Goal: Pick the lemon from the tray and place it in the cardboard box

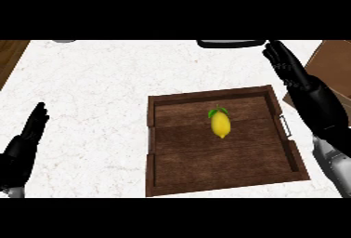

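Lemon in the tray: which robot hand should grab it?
The right robot hand. It is beside the tray holding the lemon, near the cardboard box. The left robot hand rests far across the counter.

Single head view, steeply down onto counter [89, 93]

There is 1 lemon [220, 124], 1 tray [152, 139], 1 cardboard box [337, 58] at the edge, and 2 hands: 1 left hand [22, 149] and 1 right hand [310, 95].
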Robot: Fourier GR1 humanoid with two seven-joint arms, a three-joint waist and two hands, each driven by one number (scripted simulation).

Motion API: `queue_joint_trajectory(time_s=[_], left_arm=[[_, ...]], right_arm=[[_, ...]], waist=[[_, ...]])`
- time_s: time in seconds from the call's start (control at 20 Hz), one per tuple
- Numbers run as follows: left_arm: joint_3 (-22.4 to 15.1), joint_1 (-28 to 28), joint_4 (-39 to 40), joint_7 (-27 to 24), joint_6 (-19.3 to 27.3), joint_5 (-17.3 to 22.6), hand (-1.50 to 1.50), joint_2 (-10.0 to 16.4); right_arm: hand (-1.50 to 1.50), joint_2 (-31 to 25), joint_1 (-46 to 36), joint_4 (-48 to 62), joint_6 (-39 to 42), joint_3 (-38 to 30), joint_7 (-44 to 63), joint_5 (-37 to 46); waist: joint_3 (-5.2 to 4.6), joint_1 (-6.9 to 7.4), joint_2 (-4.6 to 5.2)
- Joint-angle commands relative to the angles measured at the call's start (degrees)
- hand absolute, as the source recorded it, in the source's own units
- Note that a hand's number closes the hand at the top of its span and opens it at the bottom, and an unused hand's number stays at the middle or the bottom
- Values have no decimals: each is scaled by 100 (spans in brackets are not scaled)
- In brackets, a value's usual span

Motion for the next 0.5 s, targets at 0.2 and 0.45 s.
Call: queue_joint_trajectory(time_s=[0.2, 0.45], left_arm=[[220, -473, -418, 932, -487, 1042, 0, -240], [277, -392, -564, 1340, -642, 1593, 0, -410]], right_arm=[[-150, 307, -75, 550, -371, -223, 1639, -437], [-150, 396, 494, 313, -2063, -880, 435, 800]], waist=[[-170, 260, -78], [-159, 142, -100]])
